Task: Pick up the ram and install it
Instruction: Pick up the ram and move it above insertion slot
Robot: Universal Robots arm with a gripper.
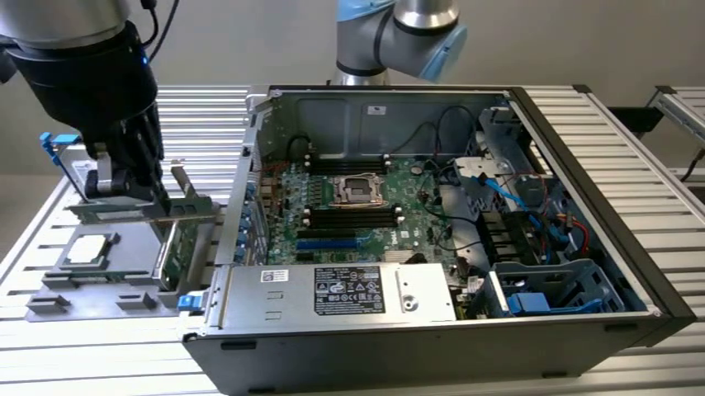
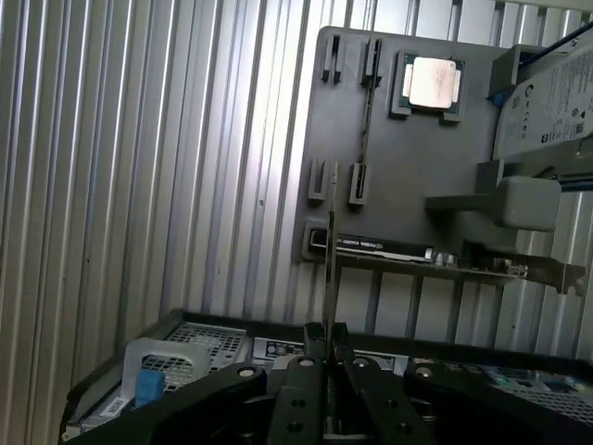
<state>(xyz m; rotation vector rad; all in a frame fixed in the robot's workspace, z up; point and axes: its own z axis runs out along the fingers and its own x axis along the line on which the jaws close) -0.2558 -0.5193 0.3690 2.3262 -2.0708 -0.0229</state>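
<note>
My gripper point(image 1: 115, 194) hangs at the exterior view's left, above the grey holder tray point(image 1: 66, 285), just left of the open computer case point(image 1: 595, 214). It is shut on the ram point(image 1: 111, 211), a long narrow stick lying level under the fingers. In the wrist view the ram point(image 2: 330, 250) shows edge-on as a thin line running out from between the closed black fingers point(image 2: 301, 371), over the grey holder tray point(image 2: 389, 185). The motherboard point(image 1: 330, 206) lies inside the case, with black memory slots point(image 1: 352, 216) beside the processor socket point(image 1: 358, 188).
A green expansion card point(image 1: 182, 239) with a metal bracket stands in the tray right beside the gripper. A processor chip point(image 1: 88, 250) lies on the tray and a drive with blue clips point(image 1: 64, 153) sits behind it. The power supply point(image 1: 342, 289) fills the case's near side.
</note>
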